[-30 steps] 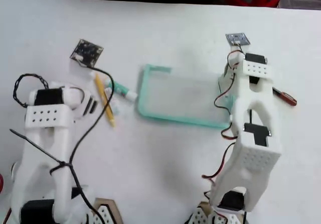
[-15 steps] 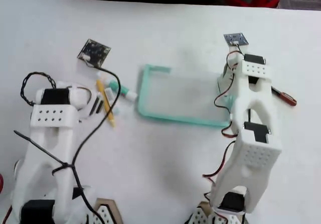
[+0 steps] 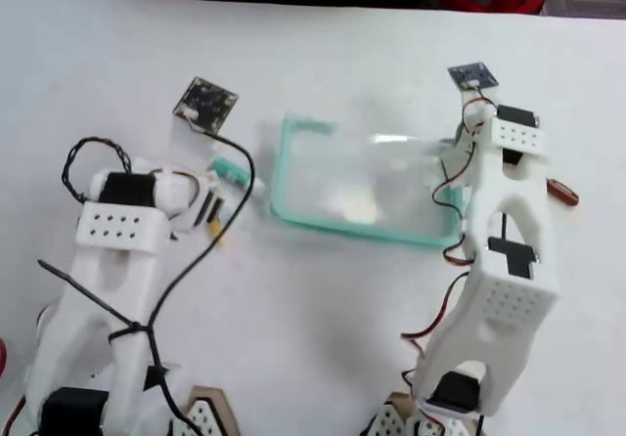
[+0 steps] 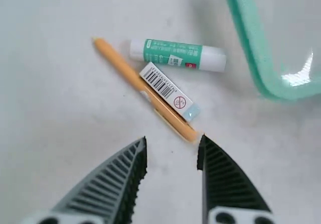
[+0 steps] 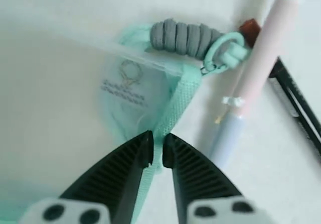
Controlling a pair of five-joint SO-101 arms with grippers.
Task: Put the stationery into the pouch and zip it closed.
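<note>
The left claw [image 4: 171, 143] hangs partly open and empty over the tip of an orange pencil [image 4: 120, 67]. The pencil lies left of the desk's [image 3: 323, 289] middle, touching a white eraser [image 4: 170, 92], with a green glue stick [image 4: 175, 54] just beside. The clear pouch [image 3: 362, 177] lies mid-desk. At its right end the right claw [image 5: 157, 142] pinches the teal edge, a pink pen [image 5: 261, 58] alongside.
</note>
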